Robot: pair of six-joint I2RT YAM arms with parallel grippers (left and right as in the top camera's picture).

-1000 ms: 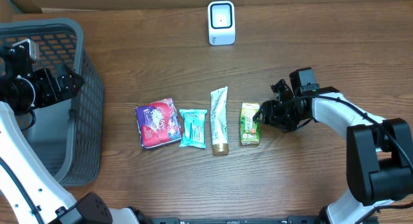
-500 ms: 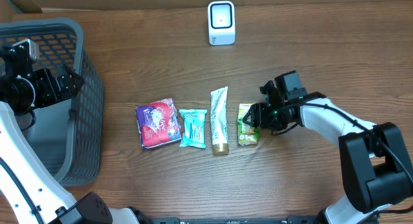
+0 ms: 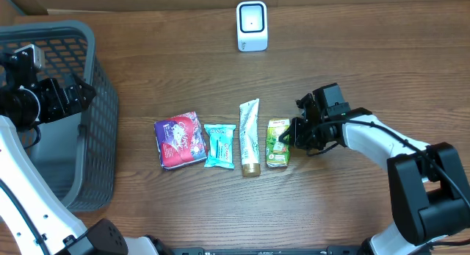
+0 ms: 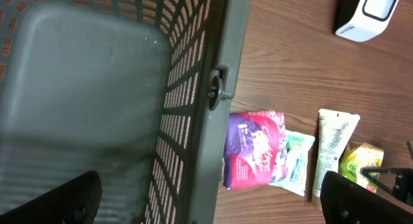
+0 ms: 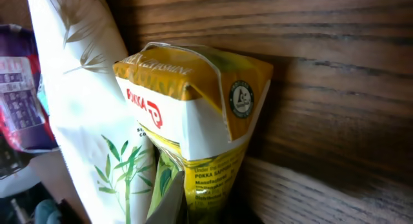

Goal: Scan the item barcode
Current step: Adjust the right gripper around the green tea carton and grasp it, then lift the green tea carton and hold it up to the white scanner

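Drink carton [image 3: 277,143] lies flat on the wooden table [image 3: 352,64], just beside the white tube [image 3: 250,136] on the side toward the right arm, slightly tilted against the tube's line. It is a small box of glossy printed card, green and yellow, with a folded gable end and a white side panel of fine print. The right gripper [image 3: 292,134] has its jaws drawn together and sits against the carton's edge farthest from the tube; we cannot tell whether it pinches the card or only touches it.

The tube is soft, flat plastic with a gold cap and a bamboo-leaf print. On its other side lies a crinkled teal packet [image 3: 219,145], and beyond that a puffy purple packet [image 3: 180,139] of shiny film. Well beyond the tube's crimped end stands a white rounded scanner [image 3: 252,25].

Farthest from the tube on the purple packet's side stands a grey plastic basket [image 3: 103,115] with lattice walls and a smooth floor. The left gripper [image 4: 213,199] hangs over its inside, jaws spread wide, holding nothing.
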